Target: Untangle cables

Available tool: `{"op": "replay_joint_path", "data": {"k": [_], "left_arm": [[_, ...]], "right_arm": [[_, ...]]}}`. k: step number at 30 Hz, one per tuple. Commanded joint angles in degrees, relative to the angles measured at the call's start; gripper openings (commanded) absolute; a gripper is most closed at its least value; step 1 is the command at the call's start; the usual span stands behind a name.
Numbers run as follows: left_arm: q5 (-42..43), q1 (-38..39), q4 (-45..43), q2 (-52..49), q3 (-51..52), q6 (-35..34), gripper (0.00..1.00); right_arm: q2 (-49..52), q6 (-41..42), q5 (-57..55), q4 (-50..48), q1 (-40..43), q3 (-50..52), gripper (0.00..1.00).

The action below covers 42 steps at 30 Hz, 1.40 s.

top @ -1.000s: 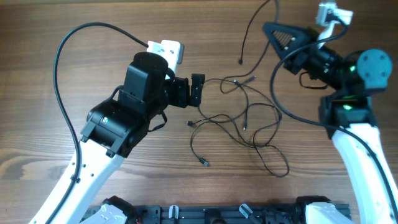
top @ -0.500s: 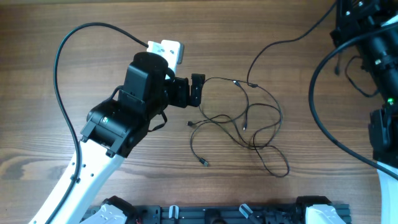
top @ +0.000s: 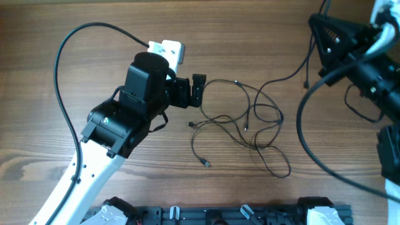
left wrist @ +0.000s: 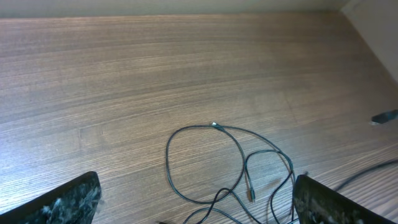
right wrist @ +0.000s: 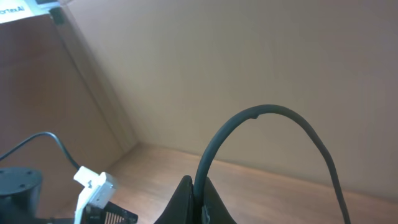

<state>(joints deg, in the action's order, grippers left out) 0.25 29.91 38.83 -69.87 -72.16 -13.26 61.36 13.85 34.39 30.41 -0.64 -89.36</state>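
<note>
The cables [top: 249,119] lie as thin dark loops on the wooden table, right of my left gripper [top: 195,91]. In the left wrist view the loops [left wrist: 214,126] lie between and beyond the wide-open, empty fingers [left wrist: 198,186]. My right gripper [top: 314,22] is raised at the far right. It is shut on one cable strand [top: 284,79] that runs from the pile up to it, with a small plug [top: 306,84] hanging free. In the right wrist view the shut fingers [right wrist: 199,200] pinch this cable [right wrist: 267,109], which arches above them.
A loose plug end [top: 205,164] lies at the front of the pile. Thick black arm cables curve at the left [top: 59,69] and right [top: 301,134]. A black rail [top: 219,216] runs along the front edge. The left arm's white camera mount [top: 166,49] stands behind its wrist.
My right arm went up and right, almost out of view, then came back in at the top right with its cable. The lifted strand now trails right. The left arm has not moved.
</note>
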Motion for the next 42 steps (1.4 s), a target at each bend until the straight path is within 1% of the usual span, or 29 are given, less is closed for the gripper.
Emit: {"op": "replay_joint_path", "data": {"k": [1,5,7,9,11,13,16,19,21,24,27,30,34,38,42], "left_arm": [[-0.57,0.09,-0.17,-0.02,-0.17,-0.72,1.00],[-0.57,0.09,-0.17,-0.02,-0.17,-0.72,1.00],[-0.57,0.09,-0.17,-0.02,-0.17,-0.72,1.00],[-0.57,0.09,-0.17,-0.02,-0.17,-0.72,1.00],[-0.57,0.09,-0.17,-0.02,-0.17,-0.72,1.00],[-0.57,0.09,-0.17,-0.02,-0.17,-0.72,1.00],[-0.57,0.09,-0.17,-0.02,-0.17,-0.72,1.00],[-0.57,0.09,-0.17,-0.02,-0.17,-0.72,1.00],[-0.57,0.09,-0.17,-0.02,-0.17,-0.72,1.00],[-0.57,0.09,-0.17,-0.02,-0.17,-0.72,1.00],[-0.57,0.09,-0.17,-0.02,-0.17,-0.72,1.00],[-0.57,0.09,-0.17,-0.02,-0.17,-0.72,1.00],[-0.57,0.09,-0.17,-0.02,-0.17,-0.72,1.00],[-0.57,0.09,-0.17,-0.02,-0.17,-0.70,1.00],[-0.57,0.09,-0.17,-0.02,-0.17,-0.72,1.00]], "right_arm": [[-1.05,-1.49,-19.06,-0.20,0.02,-0.85,0.04],[0.92,-1.88,-57.66,0.07,0.04,-0.85,0.04],[2.80,-1.90,-72.96,0.11,0.13,-0.85,0.04],[5.53,-2.91,-84.32,0.09,2.10,-0.83,0.04],[7.96,-4.85,-87.95,0.31,6.25,-0.85,0.04],[9.38,-3.76,-86.82,1.73,11.34,-0.83,0.04],[10.12,4.52,-83.06,6.62,19.41,-0.76,0.04],[10.73,15.15,-69.37,14.47,33.11,-0.61,0.04],[11.19,19.74,-62.29,17.31,39.89,-0.55,0.04],[13.33,20.87,-49.57,19.32,51.65,0.24,0.04],[17.35,21.84,-43.32,21.18,58.84,0.24,0.04],[20.85,24.22,-36.92,24.46,63.28,0.24,0.04],[21.35,24.15,-36.17,28.02,66.95,0.24,0.04],[22.14,25.22,-37.86,27.04,67.54,1.29,0.04],[25.77,27.06,-38.58,24.63,67.54,2.12,0.04]]}}
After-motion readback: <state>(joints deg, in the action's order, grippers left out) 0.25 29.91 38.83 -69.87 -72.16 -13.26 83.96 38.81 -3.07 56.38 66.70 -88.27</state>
